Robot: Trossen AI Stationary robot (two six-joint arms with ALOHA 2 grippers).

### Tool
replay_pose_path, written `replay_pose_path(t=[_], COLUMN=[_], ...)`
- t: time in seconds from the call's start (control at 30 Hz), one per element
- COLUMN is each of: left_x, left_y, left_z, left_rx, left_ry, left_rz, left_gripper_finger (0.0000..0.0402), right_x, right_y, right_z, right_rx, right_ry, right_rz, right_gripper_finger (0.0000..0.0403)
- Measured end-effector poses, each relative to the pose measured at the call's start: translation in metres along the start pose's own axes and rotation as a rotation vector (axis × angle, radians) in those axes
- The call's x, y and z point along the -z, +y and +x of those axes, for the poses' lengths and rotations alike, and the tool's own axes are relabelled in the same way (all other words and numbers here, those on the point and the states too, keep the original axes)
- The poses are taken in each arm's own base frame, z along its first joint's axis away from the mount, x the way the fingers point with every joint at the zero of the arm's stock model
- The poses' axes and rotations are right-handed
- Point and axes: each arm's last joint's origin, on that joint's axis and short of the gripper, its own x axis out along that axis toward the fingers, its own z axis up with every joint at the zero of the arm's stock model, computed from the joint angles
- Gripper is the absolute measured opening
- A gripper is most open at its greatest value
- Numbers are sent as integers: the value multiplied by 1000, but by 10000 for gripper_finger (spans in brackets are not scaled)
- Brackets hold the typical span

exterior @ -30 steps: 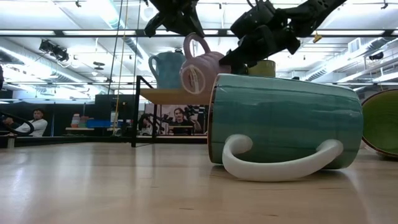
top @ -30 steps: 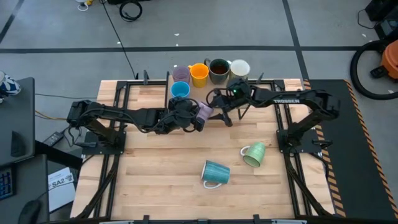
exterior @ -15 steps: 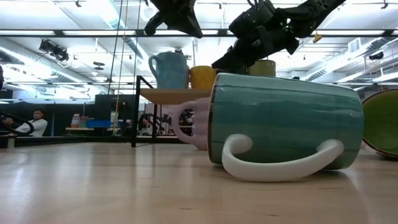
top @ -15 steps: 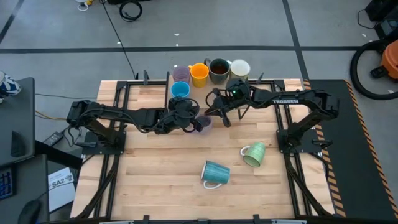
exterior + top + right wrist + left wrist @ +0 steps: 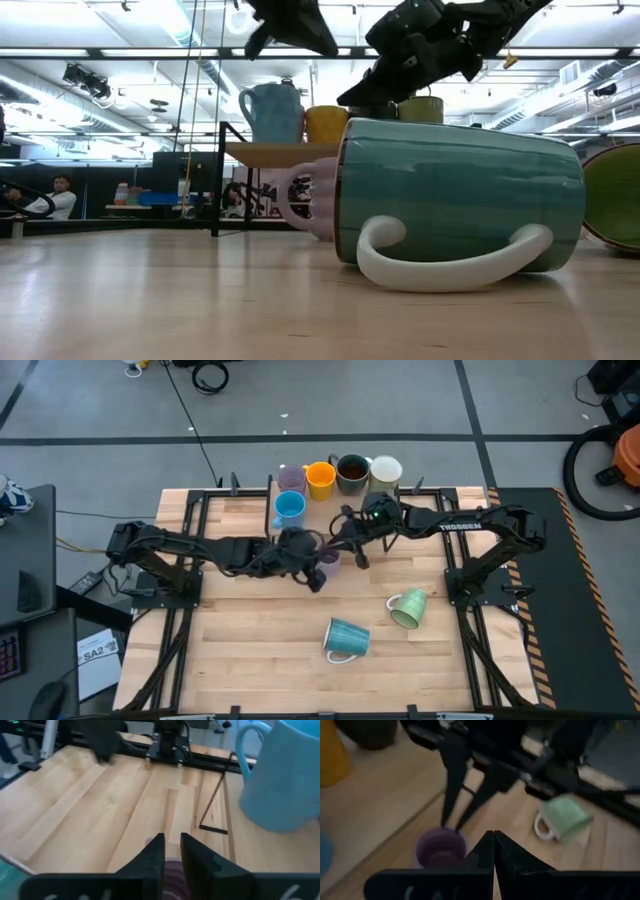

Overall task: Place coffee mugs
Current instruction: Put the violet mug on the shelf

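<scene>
Overhead first: small lavender mug (image 5: 328, 555), upright, mouth up, on the table (image 5: 250, 640) just in front of the back shelf. Left end effector (image 5: 312, 575) beside it, right end effector (image 5: 348, 554) close on the other side. On the shelf, a second lavender (image 5: 291, 478), orange (image 5: 320, 480), brown (image 5: 352, 472), cream (image 5: 386, 470) and blue mug (image 5: 289, 507). Nearer the front, teal mug (image 5: 346, 638) and green mug (image 5: 408, 609), both tipped on their sides.

Low down: teal mug filling the foreground, white handle downward, hiding half of the lavender one behind it. Both end effectors well above the mugs. Far left, a seated person (image 5: 55, 198).

From the left wrist: own fingers pressed together, holding nothing; purple inside of the mug below; opposite fingers pointing down toward its rim.

From the right wrist: fingers parted by a narrow gap, nothing seen between them, lavender rim just beneath.
</scene>
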Motion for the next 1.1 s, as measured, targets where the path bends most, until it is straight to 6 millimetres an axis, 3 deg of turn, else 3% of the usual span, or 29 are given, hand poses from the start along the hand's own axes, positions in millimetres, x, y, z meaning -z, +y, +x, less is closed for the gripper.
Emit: replay_pose_path(t=[0.2, 0.5, 0.8, 1.1], left_x=[4, 26, 59, 106], left_y=[-7, 3, 22, 65], left_z=[-36, -101, -135, -141], left_rx=[43, 32, -101, -97], left_ry=[49, 239, 356, 362], left_rz=[89, 237, 307, 215], left_gripper_finger=[8, 9, 9, 9], right_x=[-10, -49, -59, -51], right_y=[12, 40, 67, 86], right_z=[6, 14, 21, 29], right_rx=[36, -9, 147, 205], right_ry=[37, -34, 21, 131], right_rz=[20, -53, 20, 69], right_gripper_finger=[135, 226, 243, 242])
